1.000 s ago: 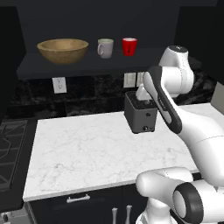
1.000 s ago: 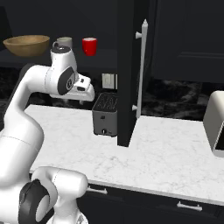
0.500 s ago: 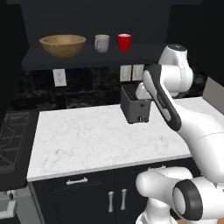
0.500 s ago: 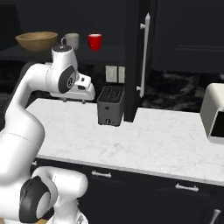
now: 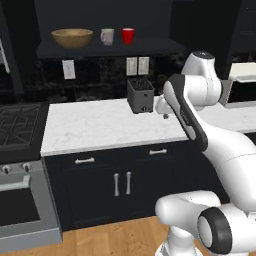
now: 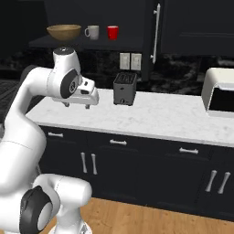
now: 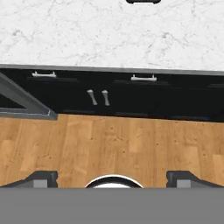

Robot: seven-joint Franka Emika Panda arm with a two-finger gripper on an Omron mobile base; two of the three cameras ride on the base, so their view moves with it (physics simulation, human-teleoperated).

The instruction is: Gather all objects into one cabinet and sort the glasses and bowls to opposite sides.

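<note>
On the open shelf of the black wall cabinet [image 5: 107, 49], a wooden bowl [image 5: 72, 37] sits at the left end, with a grey mug [image 5: 107, 36] and red mug [image 5: 128, 35] beside it. The gripper [image 7: 112, 176] is open and empty, above the wooden floor [image 7: 109, 144]
</note>
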